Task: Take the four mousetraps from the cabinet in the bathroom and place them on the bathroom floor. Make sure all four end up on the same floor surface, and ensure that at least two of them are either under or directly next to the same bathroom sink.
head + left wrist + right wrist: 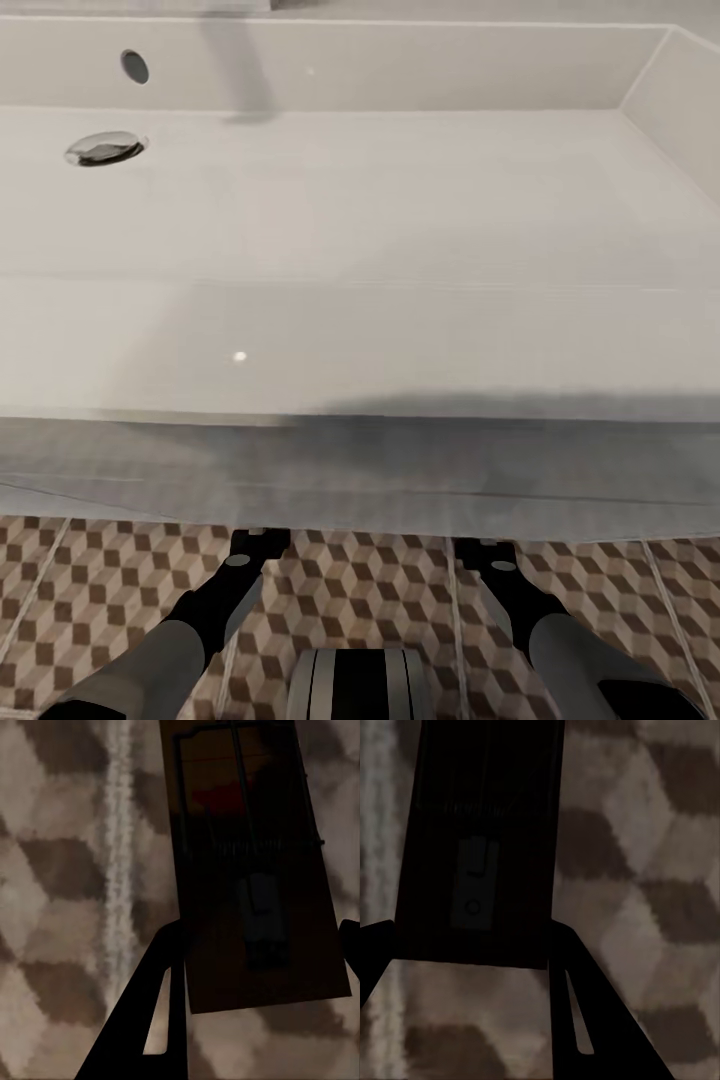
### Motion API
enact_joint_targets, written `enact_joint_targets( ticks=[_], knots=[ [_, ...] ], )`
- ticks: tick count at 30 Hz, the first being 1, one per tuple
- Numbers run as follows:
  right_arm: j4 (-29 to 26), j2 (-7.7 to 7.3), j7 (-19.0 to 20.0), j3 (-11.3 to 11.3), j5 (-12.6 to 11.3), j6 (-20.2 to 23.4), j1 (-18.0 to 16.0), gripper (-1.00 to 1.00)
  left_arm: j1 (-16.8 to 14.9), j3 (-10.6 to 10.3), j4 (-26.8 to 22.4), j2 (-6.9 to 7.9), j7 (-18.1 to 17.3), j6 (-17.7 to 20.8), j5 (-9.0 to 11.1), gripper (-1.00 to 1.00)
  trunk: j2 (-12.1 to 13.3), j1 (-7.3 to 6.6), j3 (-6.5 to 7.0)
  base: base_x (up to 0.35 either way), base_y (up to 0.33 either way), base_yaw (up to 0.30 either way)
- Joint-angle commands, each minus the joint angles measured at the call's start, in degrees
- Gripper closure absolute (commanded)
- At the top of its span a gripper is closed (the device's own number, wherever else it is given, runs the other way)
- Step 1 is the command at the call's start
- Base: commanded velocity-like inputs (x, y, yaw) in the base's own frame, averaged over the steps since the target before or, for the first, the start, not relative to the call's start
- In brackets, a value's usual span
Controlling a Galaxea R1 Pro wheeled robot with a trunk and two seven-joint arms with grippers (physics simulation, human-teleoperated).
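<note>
Reaching under the sink [350,330], each gripper [262,945] [469,945] pinches a mousetrap [255,862] [480,847] between its fingers.

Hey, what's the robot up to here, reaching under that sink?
The robot faces the white sink, both arms reaching down beneath its front edge toward the patterned floor. Each wrist view shows a mousetrap between that gripper's fingers: one at the left gripper, another at the right gripper, close over the tiles. The traps are gripped, not lying on the floor.
</note>
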Motion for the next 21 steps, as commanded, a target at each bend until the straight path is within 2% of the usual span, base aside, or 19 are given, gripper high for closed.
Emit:
enact_joint_targets(
  ticks=[1,21],
  knots=[
    [0.03,0.04,-0.09,-0.34,0.39,-0.10,-0.02,1.00,-0.02,-0.49,-0.05,0.03,0.48,0.12,0.31,1.00,-0.01,0.00,-0.03,0.050,0.000,0.000],
    [0.15,0.06,-0.11,-0.51,0.22,-0.74,-0.02,1.00,-0.02,-0.42,-0.01,-0.01,0.48,0.23,0.47,1.00,-0.01,0.00,-0.03,0.007,0.000,0.000]
  ],
)
